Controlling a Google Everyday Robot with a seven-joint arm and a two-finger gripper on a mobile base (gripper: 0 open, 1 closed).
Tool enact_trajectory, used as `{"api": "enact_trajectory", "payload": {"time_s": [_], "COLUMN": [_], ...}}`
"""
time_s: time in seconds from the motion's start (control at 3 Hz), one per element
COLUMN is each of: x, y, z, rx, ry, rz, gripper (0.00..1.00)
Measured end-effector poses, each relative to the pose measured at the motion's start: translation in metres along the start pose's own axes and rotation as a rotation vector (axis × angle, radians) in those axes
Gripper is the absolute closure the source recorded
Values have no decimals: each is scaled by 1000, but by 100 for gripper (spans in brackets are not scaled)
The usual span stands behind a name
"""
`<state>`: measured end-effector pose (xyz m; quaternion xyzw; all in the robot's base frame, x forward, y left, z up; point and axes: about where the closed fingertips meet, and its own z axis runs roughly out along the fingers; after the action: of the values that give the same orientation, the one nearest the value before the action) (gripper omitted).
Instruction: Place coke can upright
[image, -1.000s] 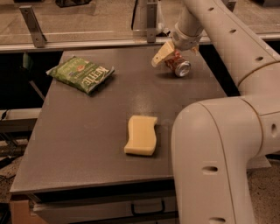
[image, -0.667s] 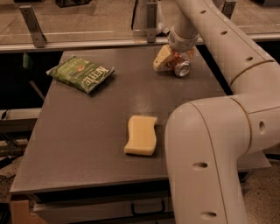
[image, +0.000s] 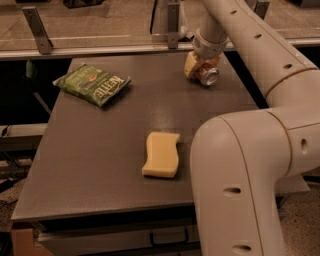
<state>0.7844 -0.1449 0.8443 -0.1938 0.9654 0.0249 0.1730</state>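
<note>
Well left of the gripper (image: 200, 70), a green chip bag (image: 92, 84) shows "Kettle" in white letters; nearer us and still left of it lies the yellow sponge (image: 161, 154); at the far right of the table (image: 100, 175) the gripper is closing on the coke can (image: 208, 76), tilted, silver top facing us

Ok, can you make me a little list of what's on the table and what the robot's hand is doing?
surface: table, dark grey
can: coke can, red, at the far right of the table, tilted with its silver top towards the camera
hand: gripper, at the far right of the table, closing on the coke can
snack: chip bag, green, lying flat at the far left
cleaner: sponge, yellow, lying flat near the front, touching nothing else
job: not done, the can is not upright yet
</note>
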Motion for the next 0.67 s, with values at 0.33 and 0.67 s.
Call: {"api": "enact_trajectory", "payload": {"time_s": [0.33, 0.67], "x": [-6, -5], "y": [6, 18], "z": [-27, -72], "rx": [-39, -116], "ry": [-101, -272], "rz": [-55, -164], "gripper": [87, 100]}}
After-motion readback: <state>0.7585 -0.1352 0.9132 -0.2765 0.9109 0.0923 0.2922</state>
